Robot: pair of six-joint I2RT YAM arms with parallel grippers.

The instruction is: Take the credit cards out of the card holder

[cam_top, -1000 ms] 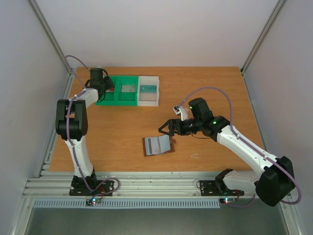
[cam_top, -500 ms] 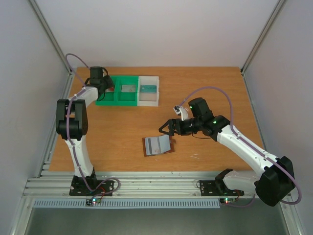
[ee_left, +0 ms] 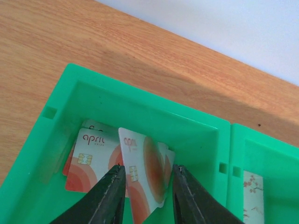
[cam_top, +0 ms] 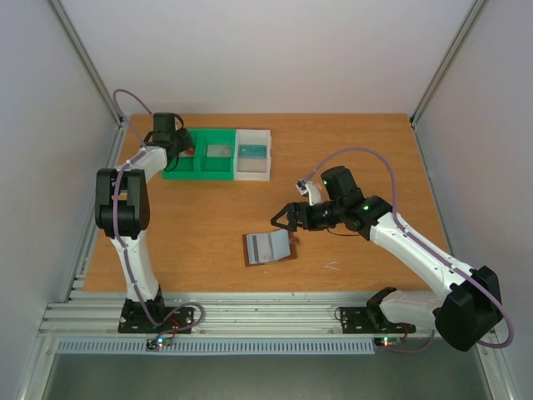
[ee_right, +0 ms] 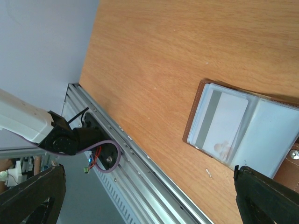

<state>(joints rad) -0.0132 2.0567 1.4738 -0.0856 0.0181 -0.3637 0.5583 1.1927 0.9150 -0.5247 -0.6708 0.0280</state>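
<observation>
**One card on end in the green bin, card holder open on the tabletop**

The lower end of the upright card [ee_left: 142, 170] is cut off by the bottom of the left wrist view and by the fingers [ee_left: 110, 198] of the left hand [ee_left: 148, 169]. They flank its two long edges, partly parted. Whether they press it or only stand beside it cannot be told. From overhead the wrist hides that hand.

This card is in the end compartment of the green bin [ee_left: 196, 128]. Its chip face is toward the camera and its long axis rises toward the bin's far wall, leaning slightly left. Behind it, white-and-orange cards [ee_left: 88, 161] lie flat and overlapping, the lower one mostly hidden. In the next compartment the frame crops a blossom-patterned card [ee_left: 252, 198].

The card holder [cam_top: 269, 247] lies open on the tabletop [cam_top: 191, 225], well apart from the green bin, nearer the arm bases and to its right. Its long axis runs roughly left to right. One clear sleeve holds a whitish card [ee_right: 220, 125] with a grey stripe. The other sleeve's content is unclear, and the frame crops it. The right hand [cam_top: 284, 218] hovers above the holder's far edge, spread wide and empty.
</observation>
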